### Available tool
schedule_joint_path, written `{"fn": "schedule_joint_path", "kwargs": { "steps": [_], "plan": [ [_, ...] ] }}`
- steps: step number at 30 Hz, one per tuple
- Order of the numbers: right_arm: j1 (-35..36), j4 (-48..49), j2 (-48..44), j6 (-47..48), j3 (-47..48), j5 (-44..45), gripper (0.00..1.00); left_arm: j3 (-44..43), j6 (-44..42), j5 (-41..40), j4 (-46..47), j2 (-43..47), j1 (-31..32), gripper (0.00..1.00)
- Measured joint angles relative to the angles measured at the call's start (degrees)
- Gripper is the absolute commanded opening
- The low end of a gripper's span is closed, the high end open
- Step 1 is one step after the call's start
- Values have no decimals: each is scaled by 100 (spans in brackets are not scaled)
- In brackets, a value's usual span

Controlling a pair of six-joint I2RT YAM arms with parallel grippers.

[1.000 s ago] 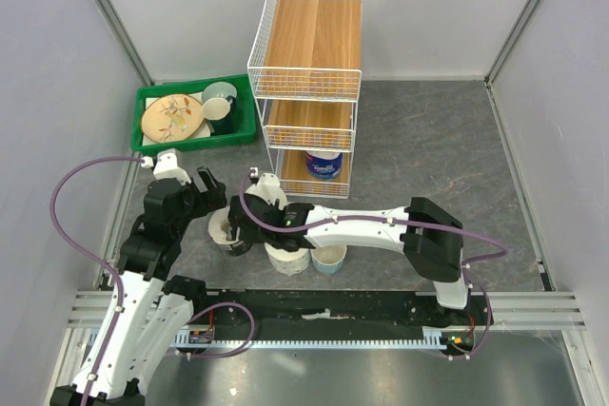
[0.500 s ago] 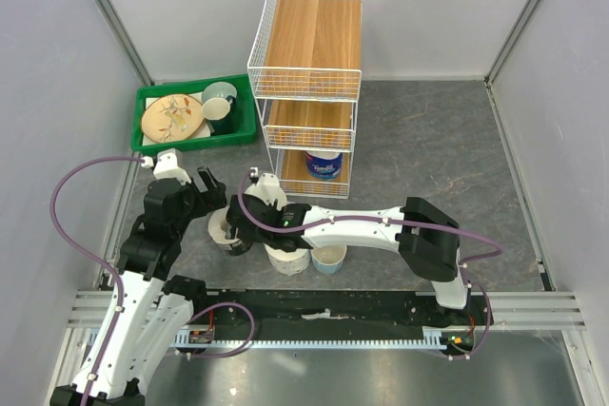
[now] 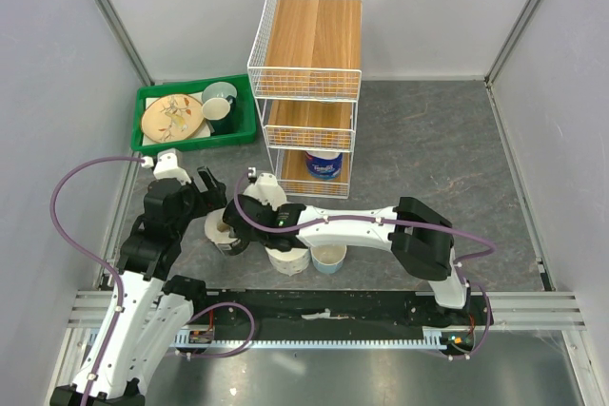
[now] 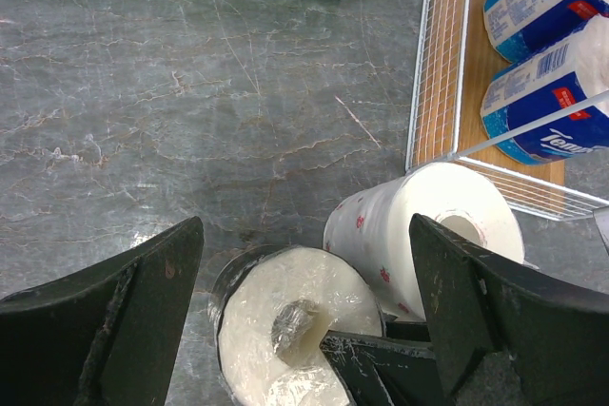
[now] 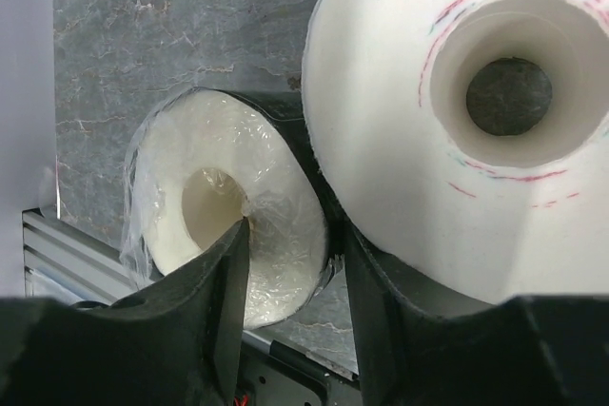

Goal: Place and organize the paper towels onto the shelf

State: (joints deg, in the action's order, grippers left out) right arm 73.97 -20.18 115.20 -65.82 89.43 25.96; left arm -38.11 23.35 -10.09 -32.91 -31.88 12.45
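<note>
A dark-wrapped paper towel roll [image 5: 176, 173] stands on end on the grey table. My right gripper [image 5: 293, 230] is shut on its wall, one finger down the hollow core and the other outside. A white roll with a faint pattern [image 5: 409, 140] presses against that outer finger. In the left wrist view the dark-wrapped roll [image 4: 257, 330] sits below my open left gripper [image 4: 306, 225], with the patterned roll [image 4: 400, 225] beside it. Two blue-wrapped rolls [image 4: 542, 102] lie on the bottom board of the shelf [image 4: 442, 73]. From above, the right gripper [image 3: 236, 233] reaches left across to the roll [image 3: 219, 233], with the left gripper [image 3: 211, 187] just behind it.
A green tray [image 3: 152, 102] holding a plate and cups sits at the back left. The shelf [image 3: 309, 35] stands at the back centre, its upper boards bare. A pale blue cup [image 3: 329, 257] stands right of the patterned roll [image 3: 288, 259], under the right arm.
The right gripper's jaws have closed on the dark-wrapped roll's wall and the arm has edged slightly left. The left arm has not moved.
</note>
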Motion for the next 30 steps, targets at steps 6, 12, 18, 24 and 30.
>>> {"fn": "schedule_joint_path", "kwargs": {
  "steps": [6, 12, 18, 24, 30],
  "plan": [
    [0, 315, -70, 188, -188, -17, 36, 0, 0, 0, 0, 0, 0, 96],
    [2, 455, -330, 452, -476, -192, 36, 0, 0, -2, 0, 0, 0, 96],
    [17, 337, -1130, 678, -935, -232, 35, 0, 0, -4, 2, 0, 0, 96],
    [17, 402, -2149, 802, -1266, -249, 35, 0, 0, -4, 2, 0, 0, 96],
    [20, 378, -3119, 741, -1847, -157, 35, 0, 4, -7, 20, 0, 0, 96]
  ]
}}
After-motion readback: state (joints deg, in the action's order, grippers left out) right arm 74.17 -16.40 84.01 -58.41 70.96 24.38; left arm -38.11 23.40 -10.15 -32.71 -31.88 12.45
